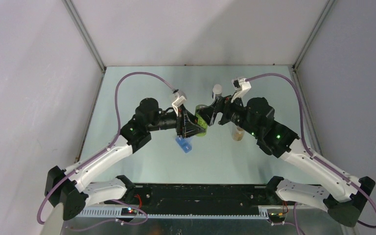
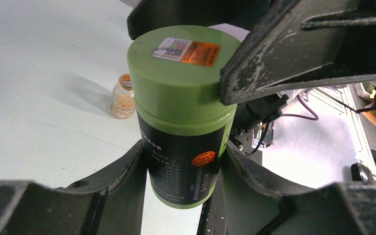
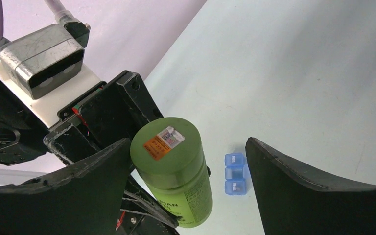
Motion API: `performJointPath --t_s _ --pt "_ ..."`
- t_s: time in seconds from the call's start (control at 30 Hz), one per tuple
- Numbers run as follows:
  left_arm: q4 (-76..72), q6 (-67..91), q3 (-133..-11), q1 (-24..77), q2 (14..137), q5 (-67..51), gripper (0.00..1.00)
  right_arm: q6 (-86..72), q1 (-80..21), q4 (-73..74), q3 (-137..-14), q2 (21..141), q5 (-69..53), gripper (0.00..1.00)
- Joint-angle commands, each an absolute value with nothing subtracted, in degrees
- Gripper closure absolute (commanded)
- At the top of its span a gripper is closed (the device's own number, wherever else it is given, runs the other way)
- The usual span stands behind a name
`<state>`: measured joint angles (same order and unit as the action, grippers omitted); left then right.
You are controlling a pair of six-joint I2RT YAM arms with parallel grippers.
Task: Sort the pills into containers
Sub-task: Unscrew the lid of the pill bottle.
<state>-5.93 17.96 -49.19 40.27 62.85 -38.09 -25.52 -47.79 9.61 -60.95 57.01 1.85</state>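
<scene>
A green bottle (image 1: 201, 122) with a green cap and a black label is held up off the table, and my left gripper (image 1: 195, 128) is shut on its body. In the left wrist view both fingers press the bottle (image 2: 183, 112) low on its sides. My right gripper (image 1: 210, 115) stands open around the cap. In the right wrist view its left finger (image 3: 78, 191) lies against the cap of the bottle (image 3: 174, 161), while the right finger (image 3: 313, 196) is well apart from it. A blue pill organizer (image 3: 235, 174) with three compartments lies on the table below. No loose pills show.
A small clear bottle with an orange top (image 1: 238, 132) stands on the table right of the grippers and also appears in the left wrist view (image 2: 123, 98). A white-capped bottle (image 1: 217, 90) stands further back. Grey walls close in the table on three sides.
</scene>
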Motion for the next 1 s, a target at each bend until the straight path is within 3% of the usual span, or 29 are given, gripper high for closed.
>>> performJointPath --t_s 0.0,0.1,0.2,0.37,0.5,0.67,0.8,0.87,0.9,0.93,0.97 --pt "-8.38 16.62 -50.2 40.47 61.02 -39.49 1.0 -26.79 -47.61 5.76 -61.34 58.32 4.72 0.12" --pt "-8.27 16.55 -50.17 40.48 61.1 -39.51 1.0 -27.13 -47.71 5.36 -61.3 58.68 5.03 0.13" --pt "-8.2 16.54 -50.2 40.49 61.17 -39.42 1.0 -27.3 -47.72 5.03 -61.34 59.15 4.72 0.22" --pt "-7.85 16.59 -50.51 40.48 61.18 -39.04 1.0 -25.64 -47.53 5.26 -61.35 59.35 1.21 0.44" --pt "-7.57 16.68 -50.64 40.46 61.26 -39.14 1.0 -24.08 -43.93 5.92 -61.42 59.09 -11.52 0.61" --pt "-7.24 16.68 -50.79 40.52 61.5 -39.73 1.0 -18.53 -36.86 7.57 -61.42 58.35 -30.29 0.67" --pt "-6.76 16.28 -50.83 40.51 61.9 -40.85 1.0 -9.99 -35.06 9.64 -61.43 57.2 -41.37 0.6" --pt "-6.78 16.15 -50.86 40.51 62.15 -41.22 1.0 -8.02 -35.0 10.64 -61.41 56.42 -38.66 0.38" --pt "-6.9 16.08 -50.87 40.56 62.38 -41.26 1.0 -9.61 -35.08 10.33 -61.38 56.16 -35.98 0.16" --pt "-7.07 16.04 -50.88 40.59 62.48 -41.19 1.0 -10.56 -35.27 10.0 -61.38 55.77 -30.7 0.05" --pt "-7.09 16.01 -50.93 40.56 62.73 -41.03 1.0 -12.75 -35.48 9.03 -61.36 55.66 -28.27 0.03"
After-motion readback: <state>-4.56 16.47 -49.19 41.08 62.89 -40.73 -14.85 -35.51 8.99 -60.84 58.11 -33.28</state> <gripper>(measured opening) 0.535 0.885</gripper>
